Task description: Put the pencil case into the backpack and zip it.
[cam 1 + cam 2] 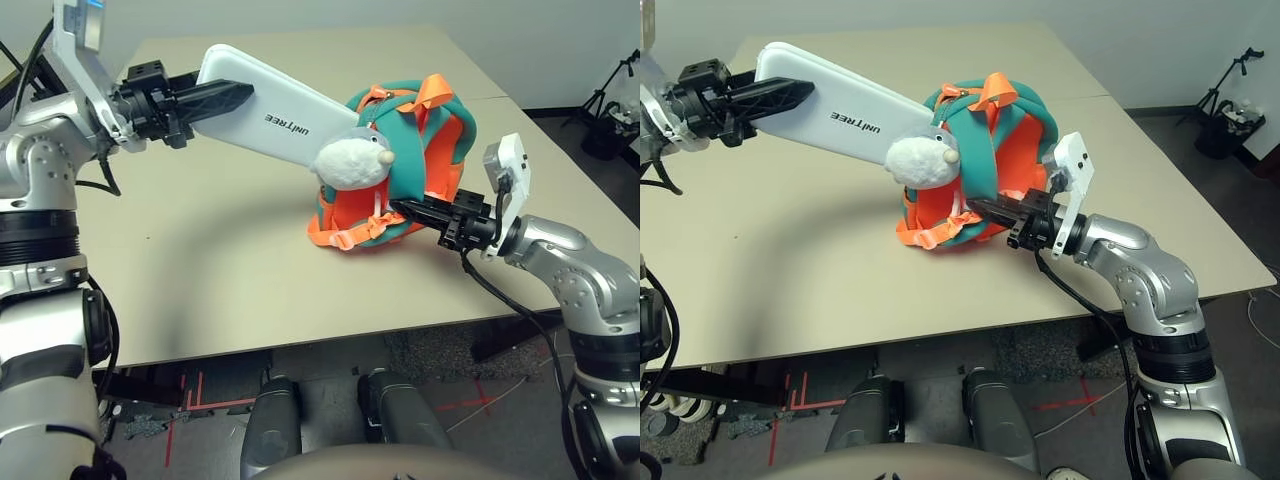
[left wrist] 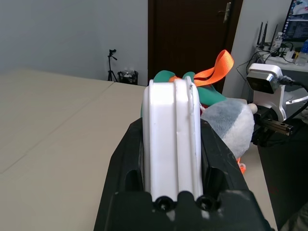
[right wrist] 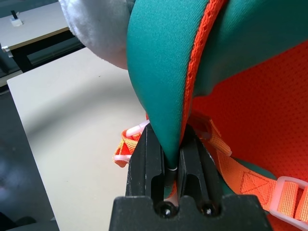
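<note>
Insertion step: left gripper (image 1: 215,98) clamps the case (image 1: 290,110) at ten o'clock of the backpack (image 1: 440,150), right gripper (image 1: 415,212) pinches the shoulder strap; next needs sliding the case in.

One white pencil case (image 1: 275,105). One teal and orange backpack (image 1: 440,165), with one plush animal (image 1: 352,160) on it. One beige counter (image 1: 220,260). Two tools: the left tool (image 1: 235,97) and the right tool (image 1: 405,210). One camera tripod (image 2: 111,60) stands by the far wall.
</note>
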Tool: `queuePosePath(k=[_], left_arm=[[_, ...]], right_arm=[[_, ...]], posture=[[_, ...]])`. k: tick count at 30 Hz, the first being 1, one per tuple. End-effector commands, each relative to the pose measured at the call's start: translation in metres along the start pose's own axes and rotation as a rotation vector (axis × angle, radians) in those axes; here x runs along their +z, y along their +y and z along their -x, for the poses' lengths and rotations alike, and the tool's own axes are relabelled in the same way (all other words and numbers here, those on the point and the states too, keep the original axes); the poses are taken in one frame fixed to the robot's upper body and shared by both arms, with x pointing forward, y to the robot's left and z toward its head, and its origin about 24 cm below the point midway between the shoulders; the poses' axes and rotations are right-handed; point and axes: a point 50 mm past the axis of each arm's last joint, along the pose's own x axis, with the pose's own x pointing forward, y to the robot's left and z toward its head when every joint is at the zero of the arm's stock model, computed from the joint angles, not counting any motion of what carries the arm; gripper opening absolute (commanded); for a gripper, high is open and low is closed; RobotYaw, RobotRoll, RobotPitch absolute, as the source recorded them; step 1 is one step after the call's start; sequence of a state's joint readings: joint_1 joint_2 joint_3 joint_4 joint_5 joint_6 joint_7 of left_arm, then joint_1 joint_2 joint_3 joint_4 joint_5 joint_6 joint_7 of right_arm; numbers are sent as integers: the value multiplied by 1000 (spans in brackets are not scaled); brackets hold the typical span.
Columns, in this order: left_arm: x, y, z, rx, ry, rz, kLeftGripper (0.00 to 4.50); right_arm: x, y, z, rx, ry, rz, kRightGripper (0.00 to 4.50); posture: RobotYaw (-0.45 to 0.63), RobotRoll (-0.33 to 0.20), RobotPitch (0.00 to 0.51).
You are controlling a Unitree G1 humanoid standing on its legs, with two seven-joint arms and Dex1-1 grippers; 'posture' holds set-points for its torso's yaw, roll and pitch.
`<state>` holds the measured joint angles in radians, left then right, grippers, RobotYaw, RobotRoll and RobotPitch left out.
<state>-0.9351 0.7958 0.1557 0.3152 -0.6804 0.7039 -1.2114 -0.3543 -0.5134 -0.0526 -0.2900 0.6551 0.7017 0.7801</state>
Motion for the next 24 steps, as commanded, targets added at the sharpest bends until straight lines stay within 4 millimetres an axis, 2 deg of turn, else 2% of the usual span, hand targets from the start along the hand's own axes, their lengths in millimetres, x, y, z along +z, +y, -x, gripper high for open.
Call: queuePosePath(k=[1, 10, 17, 24], left_arm=[[9, 0, 1, -3, -21, -40, 1274], [-7, -4, -29, -72, -11, -24, 1274], [-22, -9, -65, -83, -7, -61, 1274], [-47, -13, -98, -69, -15, -80, 1274]], right_arm=[[5, 10, -5, 64, -3, 6, 34], [4, 16, -6, 85, 11, -10, 34], [6, 19, -7, 96, 21, -17, 34], [8, 19, -6, 94, 28, -14, 34]], posture=[[-91, 0, 87], [-95, 0, 113], [-110, 0, 128], [-134, 0, 129]])
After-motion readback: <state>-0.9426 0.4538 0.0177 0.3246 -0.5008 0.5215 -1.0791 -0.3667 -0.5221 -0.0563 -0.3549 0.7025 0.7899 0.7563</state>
